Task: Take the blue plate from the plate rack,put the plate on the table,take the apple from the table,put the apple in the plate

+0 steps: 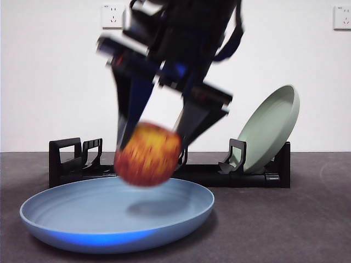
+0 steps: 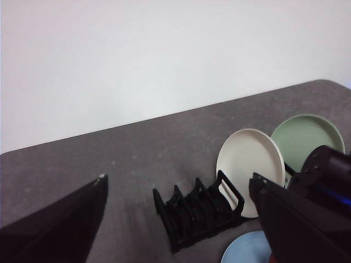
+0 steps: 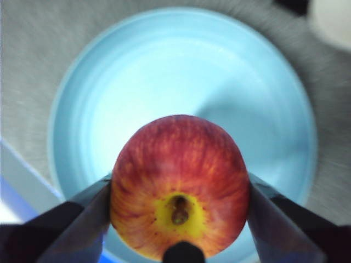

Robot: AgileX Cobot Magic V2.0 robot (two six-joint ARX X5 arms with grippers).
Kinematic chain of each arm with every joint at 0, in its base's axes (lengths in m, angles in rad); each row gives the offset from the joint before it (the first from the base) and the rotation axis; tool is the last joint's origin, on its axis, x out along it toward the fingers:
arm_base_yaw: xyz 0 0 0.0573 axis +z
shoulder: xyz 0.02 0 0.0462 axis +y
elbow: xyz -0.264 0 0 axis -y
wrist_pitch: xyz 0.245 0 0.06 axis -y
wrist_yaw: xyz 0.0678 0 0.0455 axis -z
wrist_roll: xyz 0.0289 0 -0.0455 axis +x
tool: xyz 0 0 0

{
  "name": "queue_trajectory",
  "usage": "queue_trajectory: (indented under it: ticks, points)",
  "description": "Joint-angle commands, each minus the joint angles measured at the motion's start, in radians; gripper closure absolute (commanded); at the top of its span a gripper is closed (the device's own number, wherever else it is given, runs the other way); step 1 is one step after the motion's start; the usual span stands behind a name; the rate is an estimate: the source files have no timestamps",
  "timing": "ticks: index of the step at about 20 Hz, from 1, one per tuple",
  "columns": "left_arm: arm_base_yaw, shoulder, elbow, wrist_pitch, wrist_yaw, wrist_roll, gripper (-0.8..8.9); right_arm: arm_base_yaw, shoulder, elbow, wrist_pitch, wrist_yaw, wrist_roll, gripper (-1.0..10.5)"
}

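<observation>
Red and yellow, the apple [image 1: 147, 154] hangs between the two black fingers of the right gripper [image 3: 180, 204], which are closed on its two sides. It is above the blue plate [image 1: 71, 219], a little apart from it, and it throws a shadow on the plate floor. The plate lies flat on the grey counter [image 1: 307, 219], in front of the black plate rack [image 1: 68, 159], so the first half of the task looks finished and the step in hand is, I think, to put the apple down.

To do this well, the arm should go down slowly until the apple touches the plate floor, and only then let go, because a round apple that falls may roll to the rim or over it. In the right wrist view the apple is not exactly over the plate centre but nearer to one side; a small move toward the middle would be safer. The fingers should open only a little at first.

The right arm comes from above in the front view, dark and blurred, leaning, with its fingers pointing down at the plate. The left gripper [image 2: 178, 219] waits high and away, its fingers spread wide and holding nothing, looking down on the rack, a cream-white plate [image 2: 249, 164] and a sage-green plate [image 1: 271, 126].
</observation>
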Motion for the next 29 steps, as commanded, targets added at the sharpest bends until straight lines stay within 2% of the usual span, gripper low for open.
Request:
queue_trajectory:
  ticks: [1,4,5,8,9,15,20,23,25,26,27,29]
  points:
    - [0.003,-0.003,-0.004,-0.021,0.001,-0.032,3.77,0.009,0.060,0.003,0.020,0.006,0.008,9.6]
    - [0.002,-0.003,-0.004,-0.049,0.001,-0.048,3.77,0.019,0.119,0.003,0.023,0.010,-0.019,9.2]
    - [0.002,-0.003,-0.004,-0.059,0.001,-0.058,3.77,0.021,0.122,0.003,0.022,0.010,-0.031,8.4]
    - [0.002,-0.003,-0.004,-0.088,0.001,-0.085,3.77,0.038,0.121,0.003,0.033,0.010,-0.030,4.6]
    - [0.002,-0.003,-0.004,-0.094,0.002,-0.089,3.77,0.037,0.115,0.003,0.034,0.011,-0.030,4.3]
    - [0.001,0.005,-0.004,-0.098,0.002,-0.140,3.77,0.036,0.010,0.037,0.028,0.041,-0.035,4.4]
    - [0.000,0.063,-0.004,-0.084,0.002,-0.147,3.78,0.000,-0.245,0.037,-0.034,0.138,-0.060,4.5]
    - [0.000,0.123,-0.004,-0.080,0.000,-0.112,3.85,-0.039,-0.399,0.037,-0.100,0.186,-0.068,4.5]
    - [0.000,0.163,-0.004,-0.069,0.001,-0.061,5.89,-0.072,-0.494,0.037,-0.150,0.217,-0.081,6.8]
    - [0.000,0.181,-0.004,-0.058,0.002,-0.026,7.72,-0.093,-0.541,0.037,-0.178,0.233,-0.096,8.5]
    - [0.000,0.192,-0.004,-0.048,0.002,-0.010,8.21,-0.108,-0.575,0.037,-0.196,0.248,-0.107,9.6]
    - [0.000,0.216,-0.004,-0.034,0.018,0.015,8.22,-0.140,-0.645,0.036,-0.223,0.277,-0.114,9.6]
